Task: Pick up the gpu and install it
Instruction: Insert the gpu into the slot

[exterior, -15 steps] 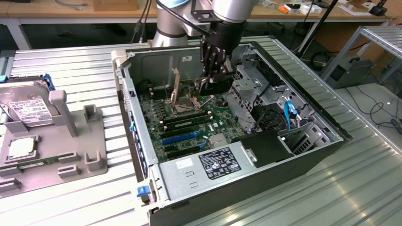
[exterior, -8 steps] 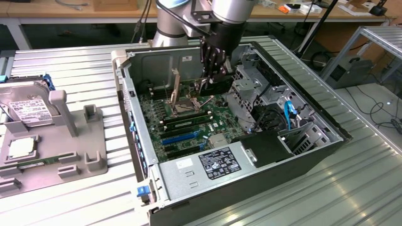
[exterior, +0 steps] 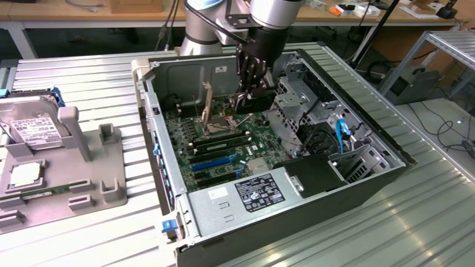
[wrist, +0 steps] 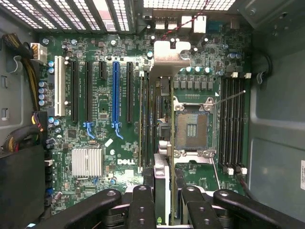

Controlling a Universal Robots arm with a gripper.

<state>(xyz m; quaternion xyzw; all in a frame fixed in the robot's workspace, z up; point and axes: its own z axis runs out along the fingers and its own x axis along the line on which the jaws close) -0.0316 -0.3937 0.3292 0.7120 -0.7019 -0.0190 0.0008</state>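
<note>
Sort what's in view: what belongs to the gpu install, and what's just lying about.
Job in hand:
- gpu, gripped by the gripper
- motherboard and its expansion slots
- open computer case

Lying about:
- hard drive
- grey fixture tray

You have the computer case [exterior: 326, 217] lying open on the desk [exterior: 415, 222]. The holder [exterior: 82, 167] stands beside it on the exterior view's left, and the hard drive [exterior: 33, 125] rests in that holder. Inside the case, your pincer [exterior: 251, 92] hangs over the motherboard [exterior: 222, 142]. The gpu [wrist: 162, 143] stands on edge in its grip, above the strip between the expansion slots [wrist: 116, 90] and the processor socket [wrist: 190, 126].
</note>
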